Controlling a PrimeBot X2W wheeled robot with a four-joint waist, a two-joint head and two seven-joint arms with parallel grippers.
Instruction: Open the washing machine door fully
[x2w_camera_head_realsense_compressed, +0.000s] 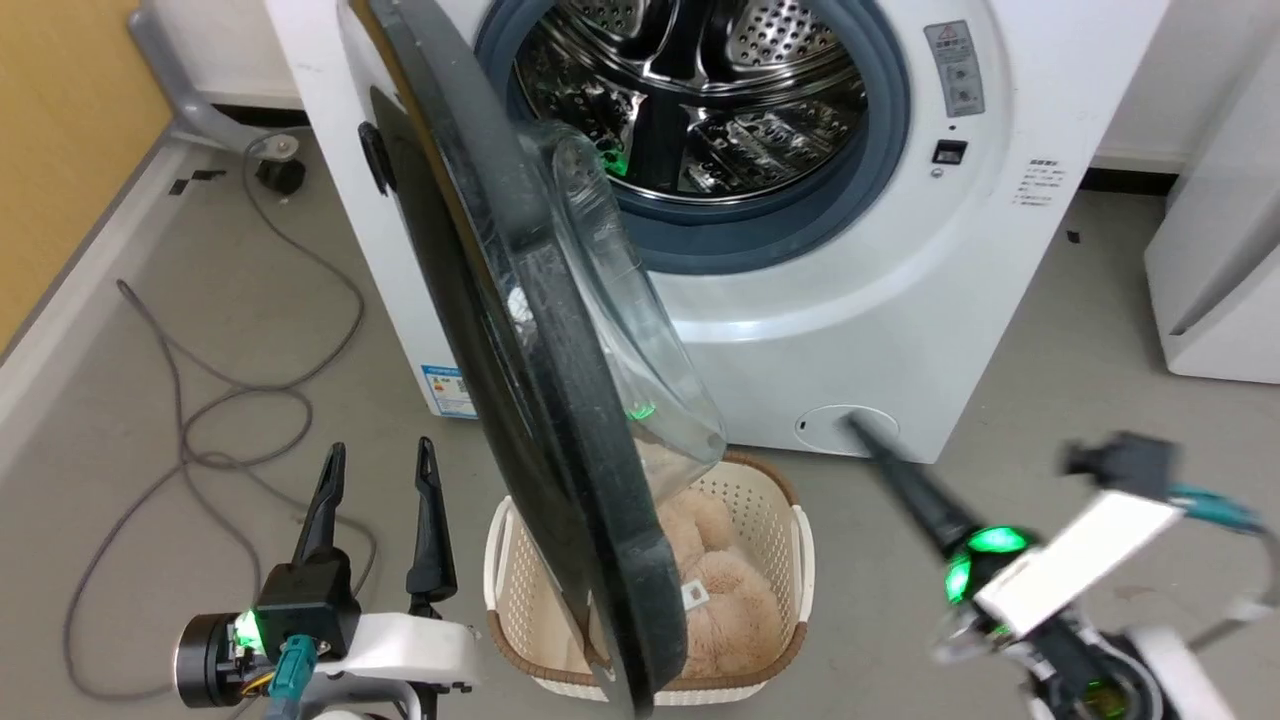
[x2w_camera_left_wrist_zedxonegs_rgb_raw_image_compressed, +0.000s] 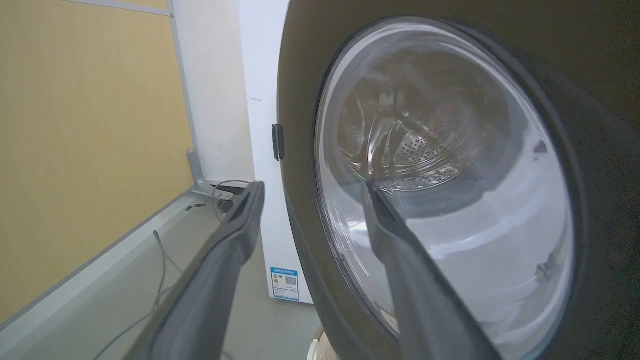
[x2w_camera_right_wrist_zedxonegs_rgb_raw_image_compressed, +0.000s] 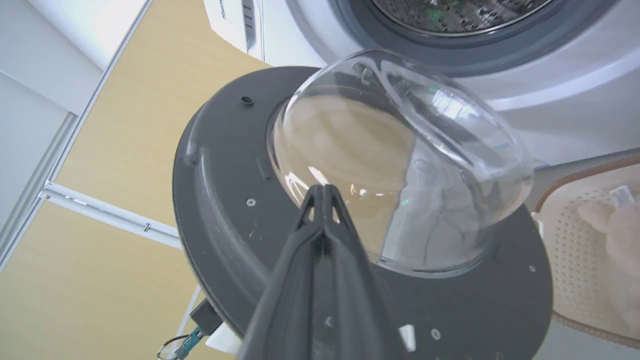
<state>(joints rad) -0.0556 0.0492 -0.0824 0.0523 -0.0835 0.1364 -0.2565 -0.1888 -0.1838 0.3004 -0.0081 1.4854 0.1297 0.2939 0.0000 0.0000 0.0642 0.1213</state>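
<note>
washing machine door (x2w_camera_head_realsense_compressed: 540, 400) half open

left gripper (x2w_camera_head_realsense_compressed: 380, 450), jaws wide and empty, faces the glossy outer side. the door stands edge-on, hinged left. right gripper (x2w_camera_head_realsense_compressed: 858, 425), jaws closed on nothing, sits by its inner face, likely best placed to push.

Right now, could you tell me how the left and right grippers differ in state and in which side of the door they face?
The left gripper is open, fingers spread; the right gripper is shut, fingers pressed together. The left gripper faces the glossy outer side of the washing machine door; the right gripper faces its matte inner side, with the glass bowl. Shared: neither holds the door.
</note>
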